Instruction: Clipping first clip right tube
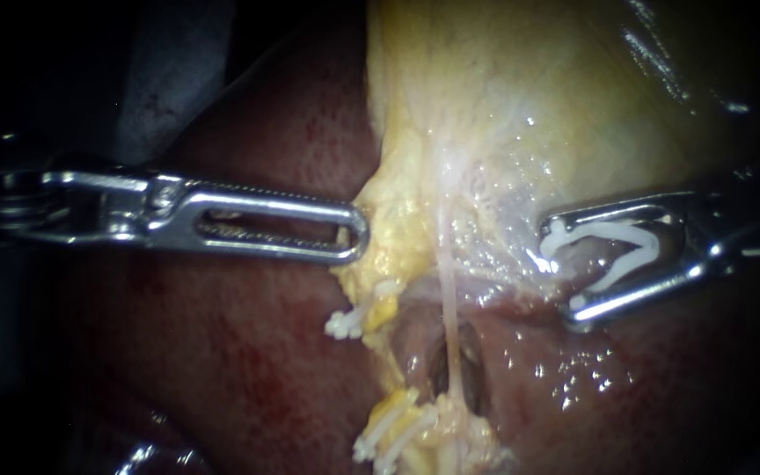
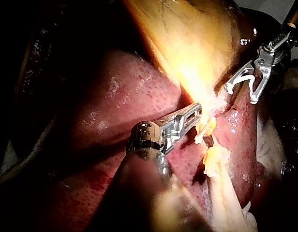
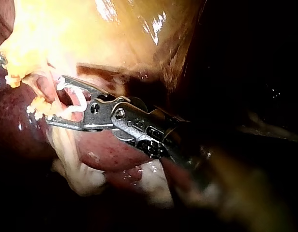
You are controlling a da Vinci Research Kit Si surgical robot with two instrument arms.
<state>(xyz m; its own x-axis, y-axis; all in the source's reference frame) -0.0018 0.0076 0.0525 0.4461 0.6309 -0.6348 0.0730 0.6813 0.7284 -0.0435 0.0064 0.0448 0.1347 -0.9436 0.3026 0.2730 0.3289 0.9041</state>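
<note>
The right tube (image 1: 448, 308), a thin pale glistening strand over wet dark-red liver (image 1: 222, 369), lies ahead of the right instrument (image 1: 561, 273), whose spread jaws grasp an open white clip (image 1: 613, 231). The left instrument's (image 1: 358, 233) slotted steel jaws are closed together against yellow fat (image 1: 389, 193).

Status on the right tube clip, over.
Left instrument shut on yellow tissue. Right instrument carries open clip, beside tube, not around it. Other clips sit clear of it.

Bkgd mostly dark, w/ grey surface (image 1: 178, 70) upper left.
</note>
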